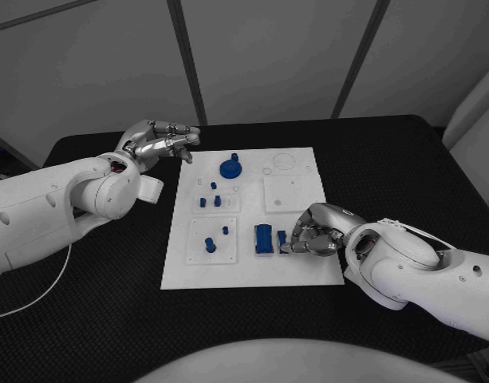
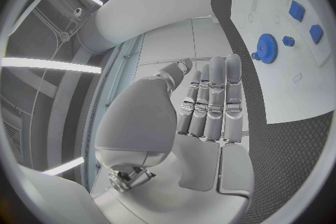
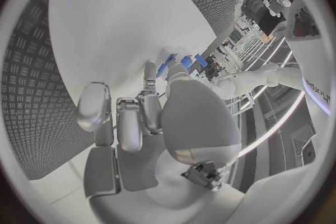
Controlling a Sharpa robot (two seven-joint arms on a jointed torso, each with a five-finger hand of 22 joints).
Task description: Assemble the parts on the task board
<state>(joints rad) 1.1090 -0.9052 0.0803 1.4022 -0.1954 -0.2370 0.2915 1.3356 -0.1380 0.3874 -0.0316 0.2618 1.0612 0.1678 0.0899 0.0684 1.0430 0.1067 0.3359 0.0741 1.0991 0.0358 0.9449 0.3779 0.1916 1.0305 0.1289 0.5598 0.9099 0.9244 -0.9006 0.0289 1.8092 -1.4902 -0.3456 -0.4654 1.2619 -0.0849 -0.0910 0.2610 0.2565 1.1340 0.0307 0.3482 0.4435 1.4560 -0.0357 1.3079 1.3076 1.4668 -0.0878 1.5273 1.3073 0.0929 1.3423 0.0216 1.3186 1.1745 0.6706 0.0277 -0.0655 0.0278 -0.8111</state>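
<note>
Soft, even light falls on the black table point(image 1: 405, 167), and the white task board point(image 1: 250, 223) stands out brightly against it without glare. Shadows are faint; a weak one lies under the right hand point(image 1: 317, 231) near the board's near right corner. The head view is sharp from edge to edge. Both wrist views are fisheye circles in dark frames, bending straight lines strongly toward the rim. Bright strip lights point(image 2: 49, 64) flare white in the left wrist view, and mild sheen marks the left hand point(image 2: 210, 103).
</note>
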